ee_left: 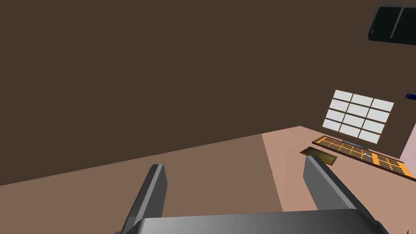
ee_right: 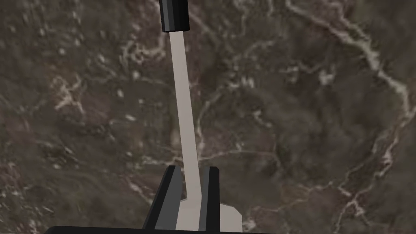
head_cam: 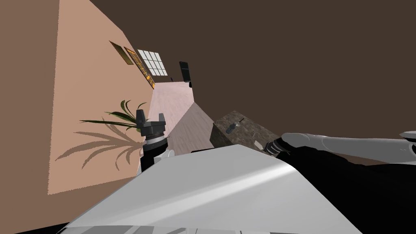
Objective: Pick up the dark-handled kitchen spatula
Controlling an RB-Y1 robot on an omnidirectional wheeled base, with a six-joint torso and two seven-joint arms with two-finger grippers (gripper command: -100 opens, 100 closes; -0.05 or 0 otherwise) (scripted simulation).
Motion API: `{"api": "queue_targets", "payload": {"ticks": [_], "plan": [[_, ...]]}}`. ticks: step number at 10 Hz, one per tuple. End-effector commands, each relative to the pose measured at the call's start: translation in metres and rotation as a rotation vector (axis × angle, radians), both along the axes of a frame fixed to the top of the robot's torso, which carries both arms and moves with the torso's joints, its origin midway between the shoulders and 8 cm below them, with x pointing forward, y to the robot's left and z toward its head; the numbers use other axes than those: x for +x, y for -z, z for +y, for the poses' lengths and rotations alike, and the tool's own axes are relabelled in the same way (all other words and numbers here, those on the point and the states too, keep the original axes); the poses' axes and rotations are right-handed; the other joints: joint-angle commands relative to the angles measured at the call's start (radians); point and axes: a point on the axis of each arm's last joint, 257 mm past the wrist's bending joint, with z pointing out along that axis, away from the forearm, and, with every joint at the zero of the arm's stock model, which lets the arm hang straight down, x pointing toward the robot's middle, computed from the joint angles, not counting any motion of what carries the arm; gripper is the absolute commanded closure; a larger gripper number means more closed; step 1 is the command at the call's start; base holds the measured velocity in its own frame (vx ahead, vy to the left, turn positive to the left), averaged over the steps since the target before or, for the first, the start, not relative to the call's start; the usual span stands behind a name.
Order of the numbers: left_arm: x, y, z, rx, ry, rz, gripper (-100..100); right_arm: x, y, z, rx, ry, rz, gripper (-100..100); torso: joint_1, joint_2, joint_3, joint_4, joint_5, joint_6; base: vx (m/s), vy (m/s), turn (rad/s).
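The spatula (ee_right: 183,93) has a dark handle (ee_right: 174,16), a thin light grey shank and a pale blade. My right gripper (ee_right: 191,170) is shut on the shank just above the blade, with the handle pointing away from the hand. Beneath it lies a dark marbled counter top (ee_right: 308,134). I cannot tell whether the spatula rests on it or hangs just above. In the head view the right gripper (head_cam: 265,146) is at the counter's (head_cam: 260,131) near edge, the pale blade (head_cam: 257,144) at its tip. My left gripper (head_cam: 150,118) is raised beside the pink wall, open and empty (ee_left: 235,183).
A second small dark-handled utensil (head_cam: 234,125) lies farther along the counter. A potted plant (head_cam: 122,118) stands by the pink wall next to the left arm. A strip of light floor (head_cam: 178,109) runs ahead between wall and counter.
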Motion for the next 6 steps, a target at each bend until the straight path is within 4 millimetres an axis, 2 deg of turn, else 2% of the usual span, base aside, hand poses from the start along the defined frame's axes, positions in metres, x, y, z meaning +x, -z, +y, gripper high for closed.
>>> {"api": "queue_targets", "payload": {"ticks": [1,3,5,6], "plan": [[0.0,0.0,0.0,0.0,0.0,0.0,0,-0.012,-0.004,0.004,-0.005,0.036,0.015,100,0.0,0.0,0.0,0.0,0.0,0.0,-0.002,-0.042,-0.022],[0.0,0.0,0.0,0.0,0.0,0.0,0,-0.009,0.001,0.026,0.035,0.016,0.011,100,-0.001,0.004,0.002,0.0,0.001,0.003,-0.006,-0.027,-0.008],[0.0,0.0,0.0,0.0,0.0,0.0,0,-0.008,-0.001,0.019,0.025,0.015,0.01,100,0.003,0.004,0.002,0.0,-0.002,0.002,0.0,0.0,0.0],[0.0,0.0,0.0,0.0,0.0,0.0,0,-0.008,-0.001,0.02,0.026,0.014,0.01,0,0.002,0.003,0.002,0.0,-0.003,0.002,0.0,0.0,0.0]]}}
